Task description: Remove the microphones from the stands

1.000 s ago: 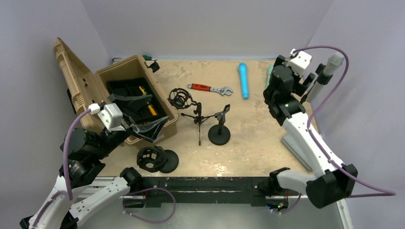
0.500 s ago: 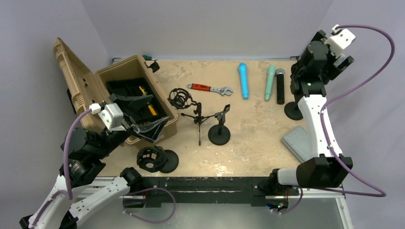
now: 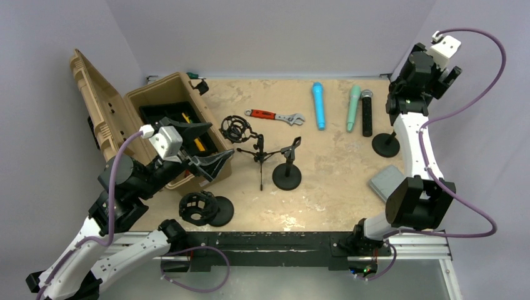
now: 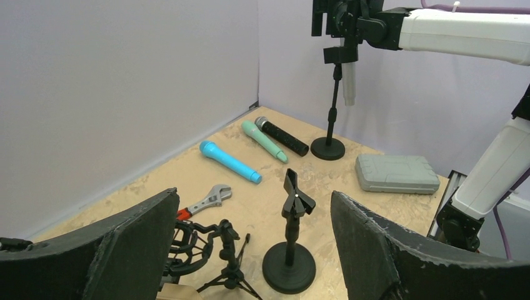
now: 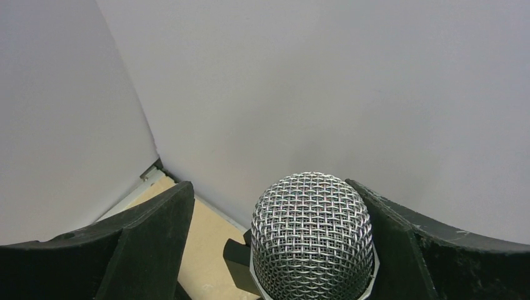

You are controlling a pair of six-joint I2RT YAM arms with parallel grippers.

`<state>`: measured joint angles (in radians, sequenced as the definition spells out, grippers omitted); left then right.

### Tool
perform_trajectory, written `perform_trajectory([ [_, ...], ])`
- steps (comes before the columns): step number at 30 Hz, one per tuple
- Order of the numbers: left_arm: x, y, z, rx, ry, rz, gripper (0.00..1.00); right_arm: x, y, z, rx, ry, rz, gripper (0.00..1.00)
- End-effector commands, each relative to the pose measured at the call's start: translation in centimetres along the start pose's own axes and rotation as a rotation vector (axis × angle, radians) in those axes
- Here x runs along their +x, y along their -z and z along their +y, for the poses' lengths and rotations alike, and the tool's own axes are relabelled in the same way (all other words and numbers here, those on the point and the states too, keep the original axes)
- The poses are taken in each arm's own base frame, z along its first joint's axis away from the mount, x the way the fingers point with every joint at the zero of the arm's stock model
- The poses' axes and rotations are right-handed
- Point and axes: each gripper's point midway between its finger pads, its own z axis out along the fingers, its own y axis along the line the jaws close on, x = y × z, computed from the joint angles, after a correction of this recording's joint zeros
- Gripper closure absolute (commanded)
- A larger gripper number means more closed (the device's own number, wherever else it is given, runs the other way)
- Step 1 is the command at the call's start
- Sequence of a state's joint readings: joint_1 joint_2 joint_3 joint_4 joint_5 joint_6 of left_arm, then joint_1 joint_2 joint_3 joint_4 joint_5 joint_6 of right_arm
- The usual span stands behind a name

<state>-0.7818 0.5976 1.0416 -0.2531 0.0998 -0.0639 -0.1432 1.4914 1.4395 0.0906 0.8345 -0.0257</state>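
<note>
The microphone (image 5: 312, 234) stands upright in the clip of a tall black stand (image 4: 331, 119) at the far right; its round base (image 3: 385, 145) shows in the top view. Its silver mesh head fills the right wrist view, and its grey body (image 4: 349, 81) hangs below the clip. My right gripper (image 5: 269, 187) is open around the head: the right finger (image 5: 400, 244) is close against the mesh, the left finger (image 5: 150, 244) is apart from it. In the top view the right gripper (image 3: 431, 72) hides the microphone. My left gripper (image 4: 254, 194) is open and empty above the tan case (image 3: 169, 125).
Blue (image 3: 319, 105), green (image 3: 354, 107) and black (image 3: 366, 112) microphones lie at the back. A wrench (image 3: 275, 115), a shock mount on a tripod (image 3: 236, 129), a short empty stand (image 3: 287, 169), another shock mount (image 3: 200, 208) and a grey box (image 3: 387, 181) are on the table.
My right arm has swung from left of the stand up into the back right corner, over the microphone's head. My left gripper has barely moved and is still over the case.
</note>
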Motion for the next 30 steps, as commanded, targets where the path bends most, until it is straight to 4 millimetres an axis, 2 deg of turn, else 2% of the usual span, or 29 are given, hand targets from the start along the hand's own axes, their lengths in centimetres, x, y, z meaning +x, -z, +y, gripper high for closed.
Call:
perform_trajectory([
  [1,-1.2,0.1,0.3,-0.017,-0.023,-0.040,0.12,-1.4,0.2,0.4,-0.042,-0.057,-0.043,0.18],
  [7,-1.4,0.2,0.2,-0.012,-0.028,-0.041,0.12,-0.6,0.9,-1.0,-0.014,-0.056,-0.058,0.49],
  [13,-1.7,0.5,0.0,-0.005,-0.029,-0.048,0.12,-2.0,2.2,-1.9,-0.042,-0.078,-0.078,0.80],
  [17,-1.9,0.7,0.0,-0.006,-0.033,-0.055,0.12,-4.6,3.5,-3.2,-0.042,-0.124,-0.122,0.88],
  [19,-2.0,0.8,0.0,-0.004,-0.033,-0.058,0.12,-6.4,4.3,-3.8,-0.057,-0.153,-0.153,0.92],
  [23,-2.4,1.0,-0.2,0.002,-0.031,-0.066,0.12,-10.8,6.8,-3.7,-0.176,-0.210,-0.227,1.00],
  [25,-2.4,1.1,-0.3,0.007,-0.028,-0.067,0.12,-12.4,8.2,-3.3,-0.248,-0.236,-0.251,1.00],
  [27,-2.4,1.1,-0.3,0.009,-0.027,-0.066,0.12,-13.3,9.4,-1.8,-0.354,-0.253,-0.231,1.00],
  [30,-2.4,1.1,-0.4,0.015,-0.024,-0.067,0.12,-13.2,11.8,0.9,-0.482,-0.240,-0.158,1.00],
])
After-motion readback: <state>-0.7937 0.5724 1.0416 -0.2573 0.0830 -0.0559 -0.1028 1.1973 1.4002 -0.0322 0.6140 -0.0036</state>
